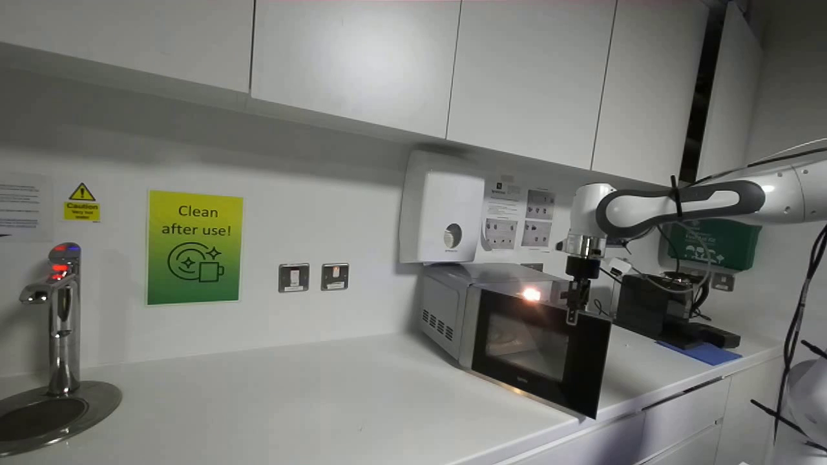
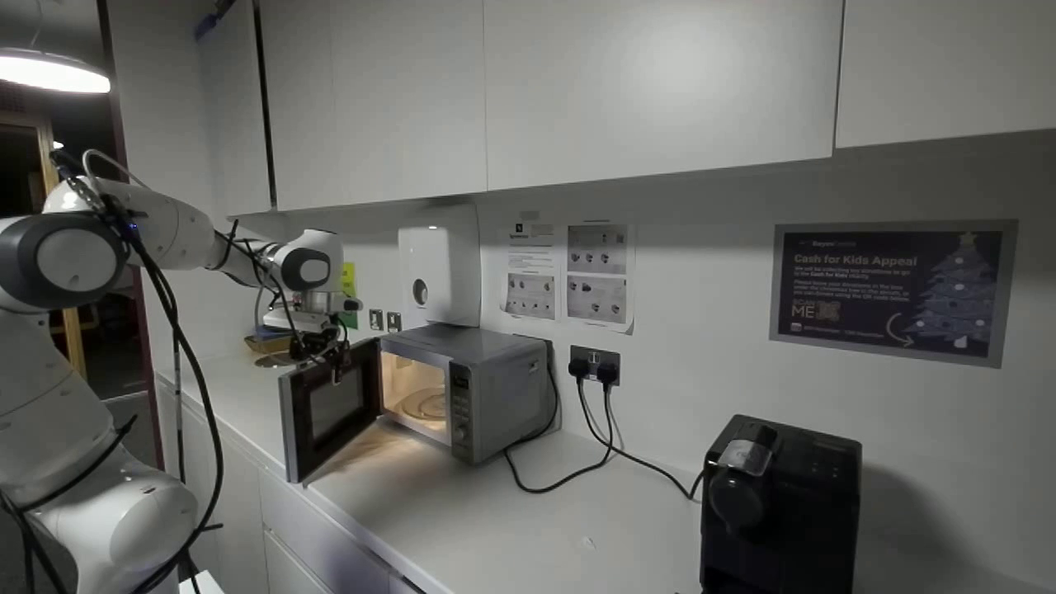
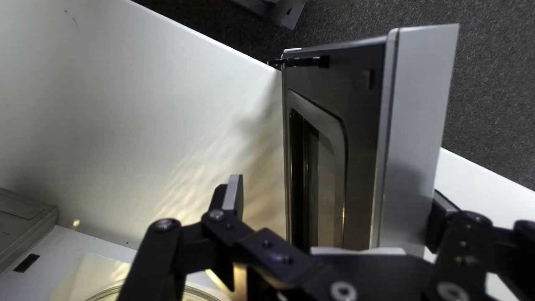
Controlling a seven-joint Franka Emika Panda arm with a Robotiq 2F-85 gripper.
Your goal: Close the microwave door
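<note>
The microwave (image 1: 446, 300) is a silver-grey oven on the counter; in an exterior view (image 2: 499, 396) its lit interior and glass plate show. The microwave door (image 2: 334, 404) stands wide open, its far end near the counter's front edge; it also shows in an exterior view (image 1: 530, 345). In the wrist view the door (image 3: 363, 113) runs between the fingers of my gripper (image 3: 338, 202). The gripper is open, pointing down over the door's top edge. One finger is apart from the inner face. The other is close to the outer side; I cannot tell if it touches.
A black coffee machine (image 2: 780, 503) stands farther along the counter (image 1: 291, 400). Black cables (image 2: 569, 478) run from the wall sockets over the counter. A white dispenser (image 1: 446, 210) hangs above the microwave, under the wall cupboards (image 1: 517, 77). A tap (image 1: 63, 323) stands at the sink.
</note>
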